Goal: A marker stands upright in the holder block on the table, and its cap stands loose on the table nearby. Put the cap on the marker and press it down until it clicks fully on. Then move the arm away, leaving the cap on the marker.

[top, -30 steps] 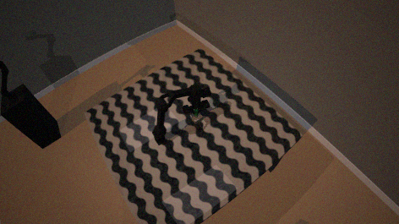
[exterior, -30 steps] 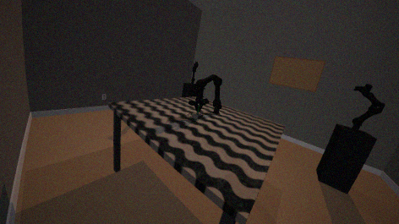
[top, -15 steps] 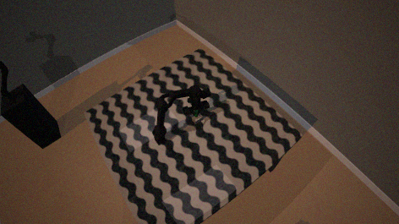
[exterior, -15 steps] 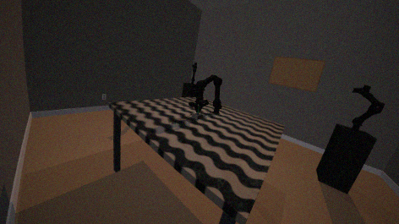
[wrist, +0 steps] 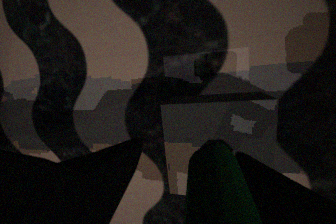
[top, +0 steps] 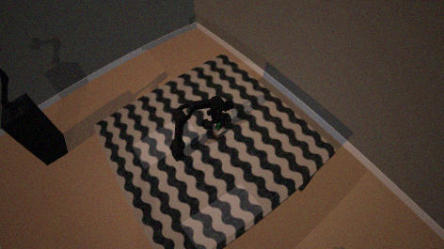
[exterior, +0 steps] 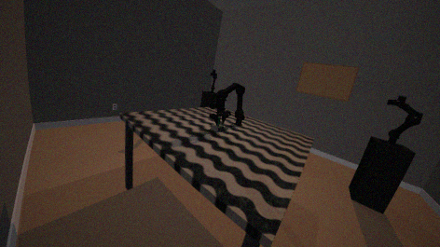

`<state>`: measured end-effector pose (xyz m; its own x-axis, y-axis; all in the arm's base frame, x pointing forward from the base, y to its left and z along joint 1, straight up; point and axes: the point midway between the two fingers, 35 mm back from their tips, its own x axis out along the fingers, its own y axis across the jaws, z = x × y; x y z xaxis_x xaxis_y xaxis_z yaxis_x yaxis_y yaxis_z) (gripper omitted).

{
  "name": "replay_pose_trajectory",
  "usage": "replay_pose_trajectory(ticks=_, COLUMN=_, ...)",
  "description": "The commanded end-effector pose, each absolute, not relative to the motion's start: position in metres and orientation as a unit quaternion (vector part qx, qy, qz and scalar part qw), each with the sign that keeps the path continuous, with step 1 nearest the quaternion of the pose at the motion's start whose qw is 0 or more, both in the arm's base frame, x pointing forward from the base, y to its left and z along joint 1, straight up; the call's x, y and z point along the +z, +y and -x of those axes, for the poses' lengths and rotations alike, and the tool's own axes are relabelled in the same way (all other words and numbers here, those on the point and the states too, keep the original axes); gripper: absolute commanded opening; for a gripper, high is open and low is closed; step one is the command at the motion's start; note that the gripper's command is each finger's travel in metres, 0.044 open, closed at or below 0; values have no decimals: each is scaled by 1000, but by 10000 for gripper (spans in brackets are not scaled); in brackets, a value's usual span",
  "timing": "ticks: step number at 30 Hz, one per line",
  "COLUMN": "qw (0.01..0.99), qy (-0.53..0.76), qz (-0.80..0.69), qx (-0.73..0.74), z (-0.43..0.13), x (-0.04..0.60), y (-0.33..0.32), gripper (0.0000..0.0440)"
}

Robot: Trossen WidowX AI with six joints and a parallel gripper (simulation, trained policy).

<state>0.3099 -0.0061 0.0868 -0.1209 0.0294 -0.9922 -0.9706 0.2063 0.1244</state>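
The green cap [wrist: 221, 187] [top: 219, 126] stands between the fingers, nearer the right one in the wrist view. My gripper [wrist: 187, 151] is open around it, with a gap to the left finger. The pale, see-through holder block [wrist: 217, 122] [top: 219, 132] [exterior: 220, 130] is on the table just below the gripper. The marker cannot be made out apart from the green piece, so whether the cap is seated on it is hidden. The fingers are low over the block.
The table [top: 235, 173] [exterior: 275, 176] has a dark and light wavy pattern. Dark pedestals [top: 33, 128] [exterior: 382, 176] with arms stand off the table. Shadows cross the cloth around the block.
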Motion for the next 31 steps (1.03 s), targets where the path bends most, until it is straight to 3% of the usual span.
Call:
replay_pose_trajectory(ticks=1, qw=516, qy=574, qz=403, qx=492, z=-301, x=84, y=-2, gripper=368)
replay_pose_trajectory(ticks=4, qw=521, qy=566, qz=410, qx=489, z=-302, x=87, y=-2, gripper=440)
replay_pose_trajectory(ticks=31, qw=570, qy=500, qz=469, qx=453, z=-313, x=160, y=-5, gripper=431)
